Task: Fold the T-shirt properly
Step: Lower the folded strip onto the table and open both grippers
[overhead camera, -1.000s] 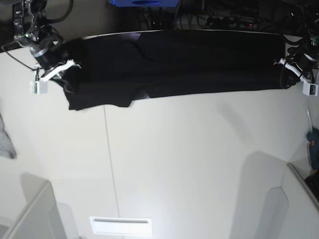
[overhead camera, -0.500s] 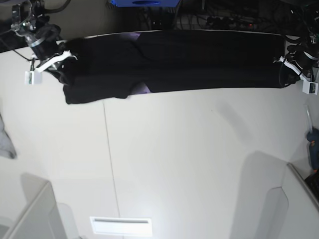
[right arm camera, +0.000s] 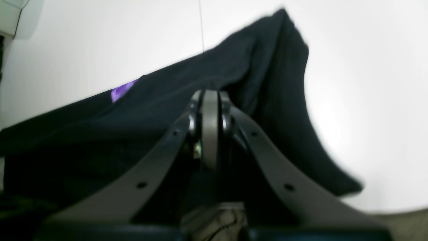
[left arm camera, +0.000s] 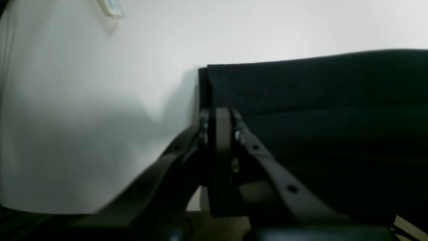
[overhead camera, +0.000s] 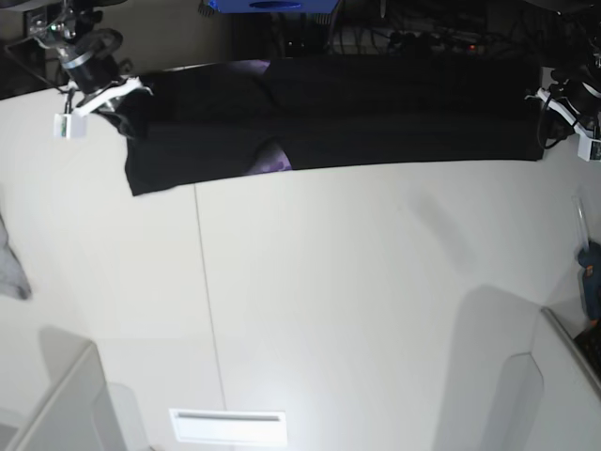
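Observation:
The black T-shirt hangs stretched in a long band across the far side of the white table, with a bit of purple print showing at its lower edge. At the left end of the base view, my right gripper is shut on the shirt's corner. In the right wrist view its tips pinch the cloth, and a purple patch peeks out. My left gripper is shut on the other end. The left wrist view shows its tips clamped on the cloth's edge.
A small light-grey cloth lies at the table's left edge. Grey bins stand at the near left and near right. A blue tool sits at the right edge, and cables and a blue box lie behind the table.
Both grippers have moved toward the far edge with the shirt still held. The band of cloth has shifted back and more purple print shows at its lower edge.

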{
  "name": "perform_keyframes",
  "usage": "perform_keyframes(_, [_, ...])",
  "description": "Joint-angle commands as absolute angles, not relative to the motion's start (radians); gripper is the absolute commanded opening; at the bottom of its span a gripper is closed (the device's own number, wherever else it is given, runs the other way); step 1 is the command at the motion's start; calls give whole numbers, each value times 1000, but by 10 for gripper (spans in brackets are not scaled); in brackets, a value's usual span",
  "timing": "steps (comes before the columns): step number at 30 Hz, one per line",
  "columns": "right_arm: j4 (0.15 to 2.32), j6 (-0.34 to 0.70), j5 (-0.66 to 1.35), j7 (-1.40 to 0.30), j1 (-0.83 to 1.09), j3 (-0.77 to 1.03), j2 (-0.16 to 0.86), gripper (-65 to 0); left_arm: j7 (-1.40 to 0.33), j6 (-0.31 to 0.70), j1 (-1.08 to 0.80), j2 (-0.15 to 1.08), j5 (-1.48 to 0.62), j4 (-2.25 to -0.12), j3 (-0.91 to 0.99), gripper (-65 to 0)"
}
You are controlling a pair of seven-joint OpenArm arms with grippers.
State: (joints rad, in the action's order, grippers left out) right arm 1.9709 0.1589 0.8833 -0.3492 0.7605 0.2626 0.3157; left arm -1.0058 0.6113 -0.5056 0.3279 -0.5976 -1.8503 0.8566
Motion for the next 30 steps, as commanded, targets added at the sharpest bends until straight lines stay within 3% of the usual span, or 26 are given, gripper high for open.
perform_keyframes(1, [1983, 168, 886, -331, 776, 268, 328, -650, -990, 615, -518, 346, -601, -1867, 866, -650])
perform_keyframes(23, [1867, 168, 885, -331, 759, 265, 285, -650, -990, 610, -542, 320, -595, -1859, 868, -650])
perform_keyframes(25, [1867, 168, 885, -331, 760, 265, 285, -636, -990, 610, -544, 320, -595, -1859, 872, -551])
perform_keyframes(28, [1867, 168, 885, -331, 762, 266, 285, -462, -990, 610, -544, 320, -595, -1859, 874, -362])
perform_keyframes(30, [1868, 168, 885, -331, 763, 268, 283, -383, -990, 610, -544, 320, -595, -1859, 874, -247])
